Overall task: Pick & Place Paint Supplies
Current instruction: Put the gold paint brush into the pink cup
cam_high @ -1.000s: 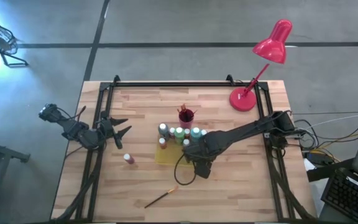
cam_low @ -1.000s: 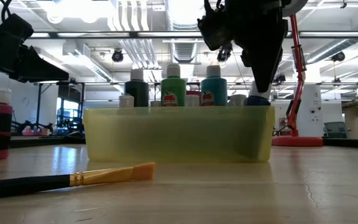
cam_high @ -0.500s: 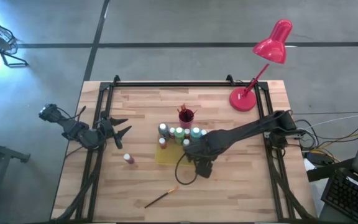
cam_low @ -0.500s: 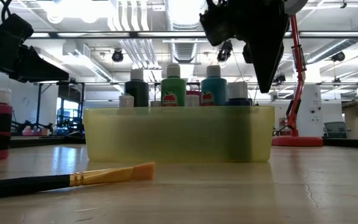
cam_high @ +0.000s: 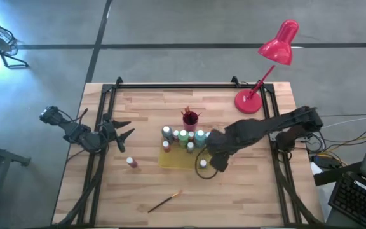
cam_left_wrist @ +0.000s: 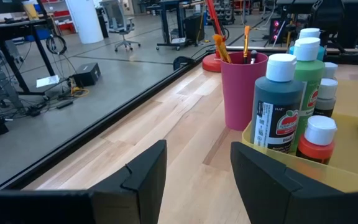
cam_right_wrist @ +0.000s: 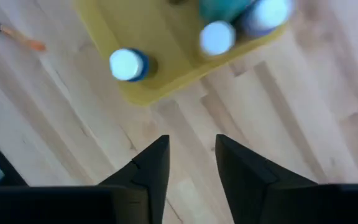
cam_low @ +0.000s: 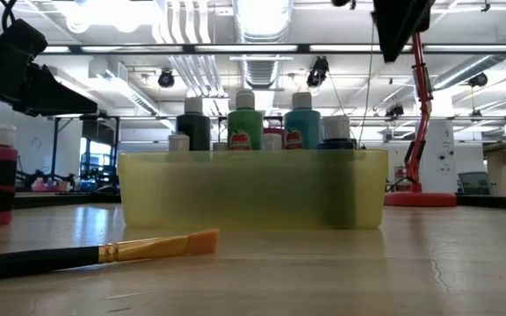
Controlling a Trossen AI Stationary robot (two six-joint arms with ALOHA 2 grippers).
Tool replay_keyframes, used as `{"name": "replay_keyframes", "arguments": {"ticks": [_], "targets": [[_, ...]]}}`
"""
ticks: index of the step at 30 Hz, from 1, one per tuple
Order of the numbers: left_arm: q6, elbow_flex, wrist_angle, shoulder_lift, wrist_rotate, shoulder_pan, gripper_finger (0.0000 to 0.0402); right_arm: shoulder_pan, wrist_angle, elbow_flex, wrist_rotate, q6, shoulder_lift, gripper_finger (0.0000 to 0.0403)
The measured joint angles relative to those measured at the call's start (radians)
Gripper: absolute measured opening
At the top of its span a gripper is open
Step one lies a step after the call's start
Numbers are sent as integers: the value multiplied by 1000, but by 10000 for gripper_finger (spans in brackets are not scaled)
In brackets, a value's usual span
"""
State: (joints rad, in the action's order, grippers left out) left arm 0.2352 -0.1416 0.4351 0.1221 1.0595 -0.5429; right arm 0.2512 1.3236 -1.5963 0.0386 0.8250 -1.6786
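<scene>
Right gripper [cam_right_wrist: 191,163] is hovering above the table just beside the yellow tray [cam_high: 170,160], fingers parted by a narrow gap and gripping nothing. Below it a dark blue bottle [cam_right_wrist: 128,64] with a white cap is standing inside the tray near a corner, apart from the fingers.

More paint bottles [cam_low: 245,120] are standing upright in a cluster in the tray: dark green, green and teal, white-capped.

One pink bottle [cam_high: 131,162] is standing alone on the table to the tray's left. A brush [cam_high: 164,201] is lying flat on the wood near the front edge.

Magenta cup [cam_left_wrist: 244,89] is sitting just behind the tray, brushes sticking out of it.

Left gripper [cam_left_wrist: 194,171] is waiting at the table's left edge, fingers wide and empty.
</scene>
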Motion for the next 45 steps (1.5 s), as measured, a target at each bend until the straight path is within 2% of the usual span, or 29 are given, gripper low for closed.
{"name": "replay_keyframes", "arguments": {"ticks": [8,14,23,30,36,45], "targets": [[0,0,0,0,0,0,184,3,11,1,85,-18,169,68],[0,0,0,0,0,0,184,11,10,8,220,-126,288,14],[0,0,0,0,0,0,184,10,-7,58,301,-321,467,8],[-51,0,11,0,0,0,184,10,-139,217,302,-462,699,8],[-55,0,-3,0,-3,0,184,10,-152,286,305,-477,883,8],[-58,1,-17,0,-3,0,184,10,-152,293,305,-478,1045,8]]}}
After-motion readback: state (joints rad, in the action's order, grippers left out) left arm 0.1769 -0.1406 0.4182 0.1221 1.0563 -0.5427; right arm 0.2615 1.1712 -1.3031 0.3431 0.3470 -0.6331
